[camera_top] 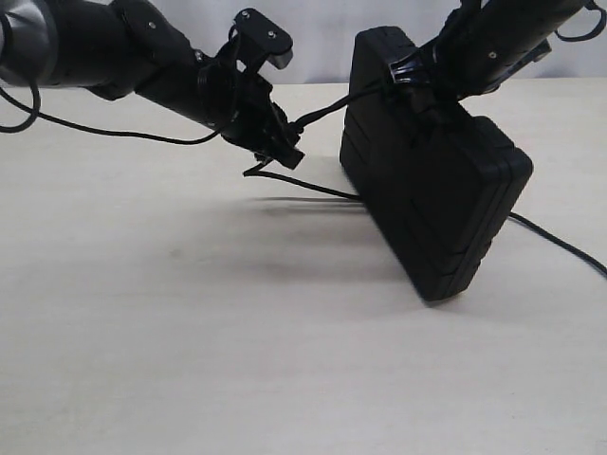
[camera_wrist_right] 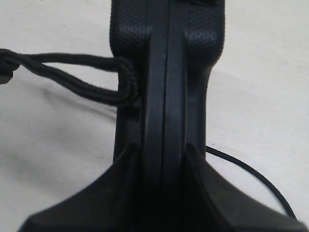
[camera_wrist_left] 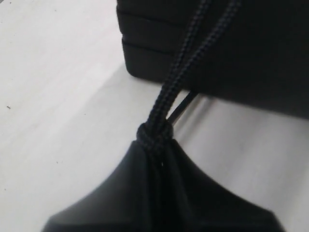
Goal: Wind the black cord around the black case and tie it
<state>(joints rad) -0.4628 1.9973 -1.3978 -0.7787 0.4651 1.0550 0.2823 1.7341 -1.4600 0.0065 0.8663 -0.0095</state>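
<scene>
The black case (camera_top: 436, 190) stands tilted on one corner on the pale table, held up from above by my right gripper (camera_top: 417, 85), which is shut on its upper edge (camera_wrist_right: 164, 96). The black cord (camera_top: 327, 114) runs taut from the case's top to my left gripper (camera_top: 280, 142), which is shut on it at a small knot (camera_wrist_left: 154, 133). In the left wrist view two braided strands (camera_wrist_left: 193, 53) lead from the jaws up to the case (camera_wrist_left: 260, 58). In the right wrist view the cord loops (camera_wrist_right: 87, 77) against the case's side. Another stretch of cord (camera_top: 303, 182) passes under the case.
The cord's tail (camera_top: 560, 242) trails off to the right across the table (camera_top: 190, 332). A thin black robot cable (camera_top: 104, 128) hangs below the left arm (camera_top: 114, 52). The case throws a shadow (camera_top: 285, 246) onto the table to its left.
</scene>
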